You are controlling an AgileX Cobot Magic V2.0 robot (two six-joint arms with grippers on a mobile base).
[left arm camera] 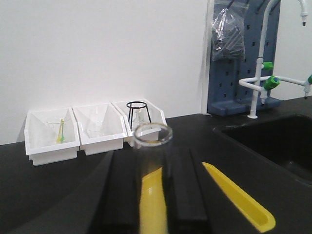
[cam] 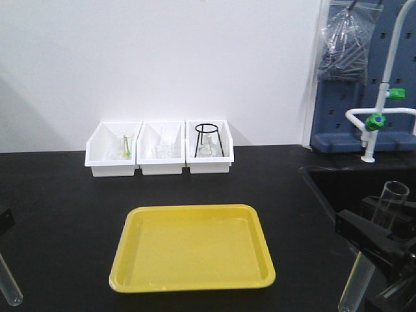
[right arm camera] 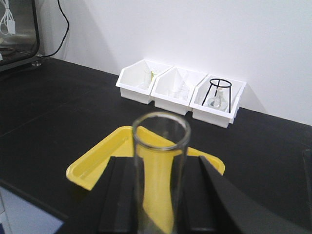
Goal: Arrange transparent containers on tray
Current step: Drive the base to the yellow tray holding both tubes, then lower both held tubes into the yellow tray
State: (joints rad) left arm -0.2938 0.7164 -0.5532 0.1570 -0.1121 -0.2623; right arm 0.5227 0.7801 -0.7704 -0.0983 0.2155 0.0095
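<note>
The yellow tray (cam: 195, 250) lies on the black counter with nothing in it. My right gripper (cam: 375, 237) hangs off the tray's right side, shut on a clear test tube (cam: 392, 198) that tilts with its rim upward. In the right wrist view that tube (right arm camera: 161, 146) stands between the black fingers (right arm camera: 122, 195), with the tray (right arm camera: 97, 163) behind it. My left gripper (cam: 4, 220) is at the left edge, shut on a second test tube (cam: 9, 286). In the left wrist view this tube (left arm camera: 153, 141) is pinched by the gripper (left arm camera: 153, 195), and the tray (left arm camera: 239, 200) lies to the right.
Three white bins (cam: 160, 147) with small glassware stand in a row against the back wall. A sunken black sink (cam: 354, 185) with a white faucet (cam: 380, 110) and a blue pegboard (cam: 351, 97) lie at the right.
</note>
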